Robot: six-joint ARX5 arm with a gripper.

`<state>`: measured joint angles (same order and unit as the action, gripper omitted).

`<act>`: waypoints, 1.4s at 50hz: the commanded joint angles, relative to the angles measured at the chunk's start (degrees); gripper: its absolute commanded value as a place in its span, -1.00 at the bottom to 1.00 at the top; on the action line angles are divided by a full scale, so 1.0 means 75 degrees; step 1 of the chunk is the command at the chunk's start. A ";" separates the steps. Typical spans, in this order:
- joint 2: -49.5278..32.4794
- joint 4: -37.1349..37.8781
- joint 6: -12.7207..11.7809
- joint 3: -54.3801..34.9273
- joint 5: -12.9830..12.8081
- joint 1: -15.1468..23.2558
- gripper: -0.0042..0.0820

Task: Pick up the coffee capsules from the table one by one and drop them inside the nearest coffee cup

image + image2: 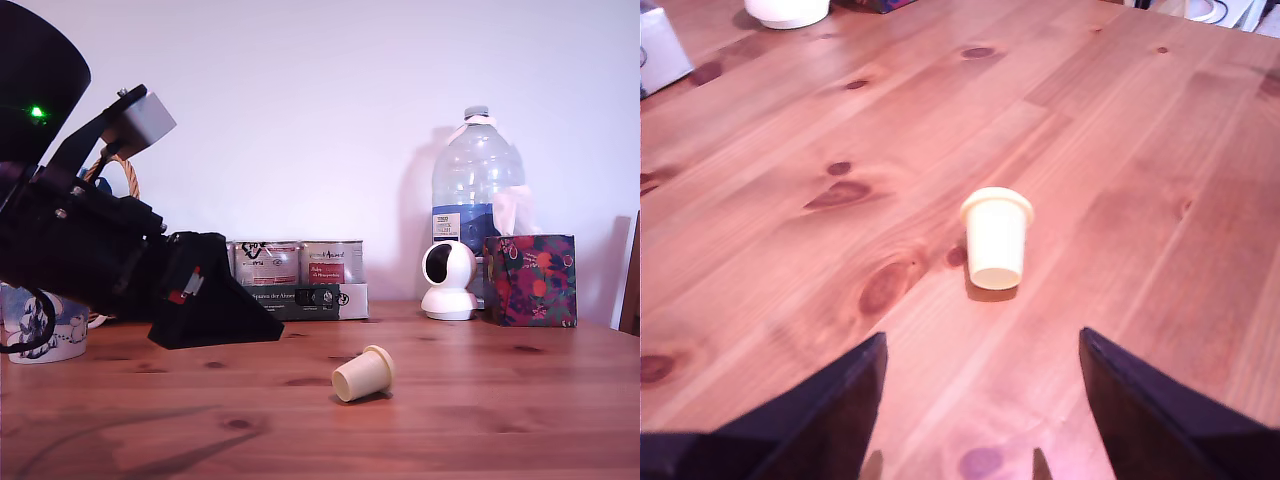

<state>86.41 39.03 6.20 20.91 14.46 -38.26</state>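
Note:
A cream-beige coffee capsule (362, 373) lies on its side on the wooden table (480, 420), flared rim toward the exterior view's right. In the wrist view the same capsule (996, 237) sits ahead of my gripper (982, 345), apart from both black fingers (840, 400), which stand wide apart with nothing between them. In the exterior view my gripper (215, 305) hangs above the table to the left of the capsule. The coffee cup (40, 325), white with blue print, stands at the far left, partly hidden behind the arm.
Two metal tins (298, 262) on a dark box, a white round camera (448, 282), a big water bottle (477, 190) and a patterned tissue box (529, 280) line the back. A wicker basket handle (126, 172) shows behind the arm.

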 commanded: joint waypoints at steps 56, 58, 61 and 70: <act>0.2451 -0.0006 0.0035 0.1926 0.0615 -0.0221 0.38; 0.2532 -0.0006 0.0035 0.1993 0.0615 -0.0221 0.38; 0.2634 -0.0012 0.0035 0.2090 0.0615 -0.0221 0.38; 0.2900 -0.0032 0.0035 0.2352 0.0673 -0.0262 0.38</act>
<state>106.59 38.59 6.22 38.00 19.16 -39.75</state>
